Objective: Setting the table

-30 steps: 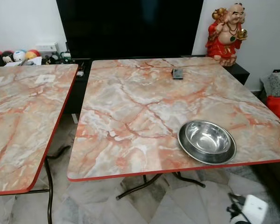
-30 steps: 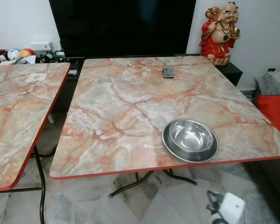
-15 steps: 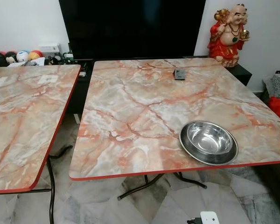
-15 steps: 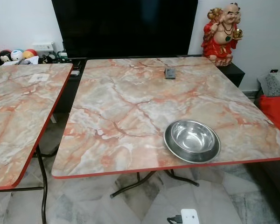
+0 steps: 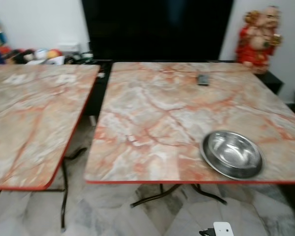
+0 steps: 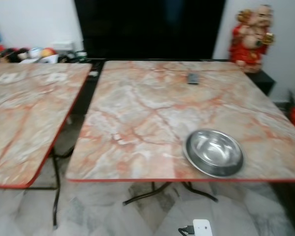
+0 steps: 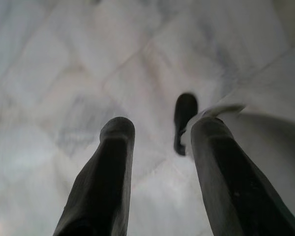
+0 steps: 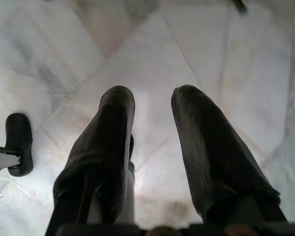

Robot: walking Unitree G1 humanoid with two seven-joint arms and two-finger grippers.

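The head views, somewhat blurred, show a steel bowl [image 5: 231, 154] near the front right edge of the marble worktop [image 5: 157, 118]. The wrist views show the marble floor [image 8: 152, 54] beneath the left claw [image 7: 160, 130] and right claw [image 8: 152, 98], both parted and holding nothing.

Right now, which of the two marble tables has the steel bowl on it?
The right-hand table, in front of the dark screen: the steel bowl sits near its front right edge. The left table carries no bowl.
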